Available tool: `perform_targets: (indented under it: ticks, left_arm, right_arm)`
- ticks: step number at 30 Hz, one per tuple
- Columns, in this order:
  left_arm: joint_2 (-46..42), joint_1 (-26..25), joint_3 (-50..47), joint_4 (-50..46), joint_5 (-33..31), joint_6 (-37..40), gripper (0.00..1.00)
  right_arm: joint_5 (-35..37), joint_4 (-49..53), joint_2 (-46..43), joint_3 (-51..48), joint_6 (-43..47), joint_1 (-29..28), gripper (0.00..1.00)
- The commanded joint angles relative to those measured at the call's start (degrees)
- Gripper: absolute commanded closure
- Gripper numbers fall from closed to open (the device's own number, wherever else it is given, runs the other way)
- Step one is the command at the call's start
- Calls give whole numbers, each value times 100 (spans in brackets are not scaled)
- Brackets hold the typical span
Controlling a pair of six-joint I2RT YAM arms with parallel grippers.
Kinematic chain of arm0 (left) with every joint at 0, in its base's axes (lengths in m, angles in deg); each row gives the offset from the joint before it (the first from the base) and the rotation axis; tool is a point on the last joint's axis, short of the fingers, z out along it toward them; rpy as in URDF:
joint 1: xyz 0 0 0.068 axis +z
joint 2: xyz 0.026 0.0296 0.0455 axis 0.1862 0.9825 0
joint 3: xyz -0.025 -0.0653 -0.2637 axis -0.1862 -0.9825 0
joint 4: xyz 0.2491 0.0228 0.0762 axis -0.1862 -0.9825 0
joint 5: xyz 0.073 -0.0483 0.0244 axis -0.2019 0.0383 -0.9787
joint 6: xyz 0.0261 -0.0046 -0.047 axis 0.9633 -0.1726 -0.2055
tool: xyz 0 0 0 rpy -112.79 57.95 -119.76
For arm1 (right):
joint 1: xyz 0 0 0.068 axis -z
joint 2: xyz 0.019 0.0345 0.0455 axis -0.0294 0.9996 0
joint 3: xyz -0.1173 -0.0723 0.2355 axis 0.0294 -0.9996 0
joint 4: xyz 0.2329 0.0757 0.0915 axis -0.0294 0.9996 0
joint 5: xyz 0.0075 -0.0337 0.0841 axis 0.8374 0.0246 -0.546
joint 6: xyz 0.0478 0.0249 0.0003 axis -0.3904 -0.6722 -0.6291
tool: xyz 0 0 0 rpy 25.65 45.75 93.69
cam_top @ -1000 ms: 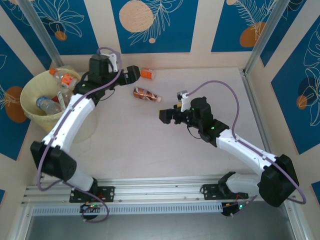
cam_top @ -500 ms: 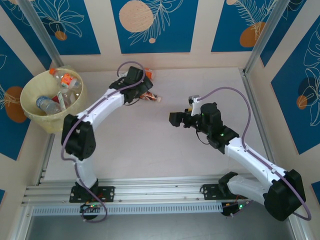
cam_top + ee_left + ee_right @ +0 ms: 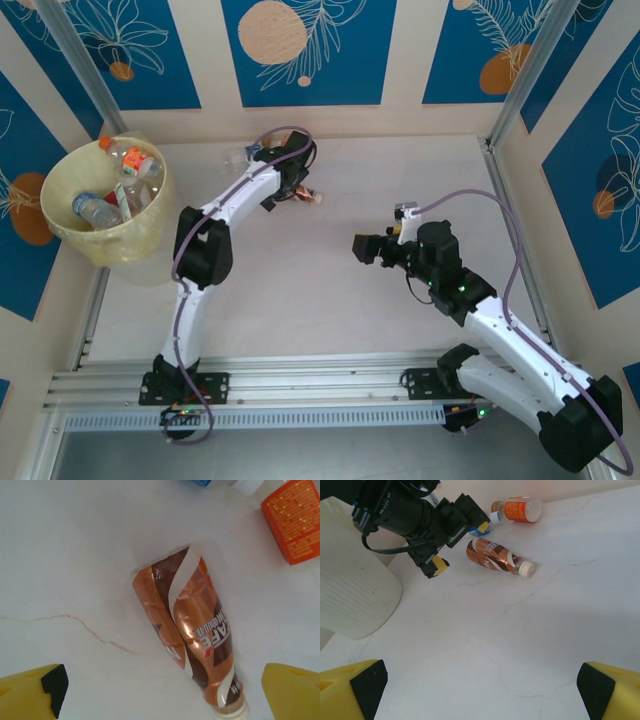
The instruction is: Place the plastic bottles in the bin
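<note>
Brown bottle (image 3: 187, 630) lying on bench (image 3: 300, 290), left gripper (image 3: 161, 695) above it, jaws apart, orange-label bottle (image 3: 295, 520) near it, bin (image 3: 125, 243) well apart, right gripper (image 3: 482, 685) farther off, jaws wide.

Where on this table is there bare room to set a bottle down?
Free: the middle of the table, between the left arm and the right gripper, and the far right corner. Crowded: the far wall's middle, where the left gripper hovers over the brown bottle beside the orange-label bottle.
</note>
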Motion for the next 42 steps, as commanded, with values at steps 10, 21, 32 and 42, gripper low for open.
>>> perform_targets:
  ticks: [10,21,32,42]
  left_arm:
    - [1768,-37,2498,-1354,-801,-443,0]
    - [2621,66,3417,-1744,-591,-280,7]
    - [2592,61,3414,-1406,-560,845,43]
    - [2124,-130,3410,-659,-682,2288,56]
  right_arm:
    - [376,157,-701,-446,11,90,0]
    - [314,204,-637,-397,26,125,0]
    - [-739,-78,-454,-361,324,118,0]
    - [-602,-166,-444,-417,375,118,0]
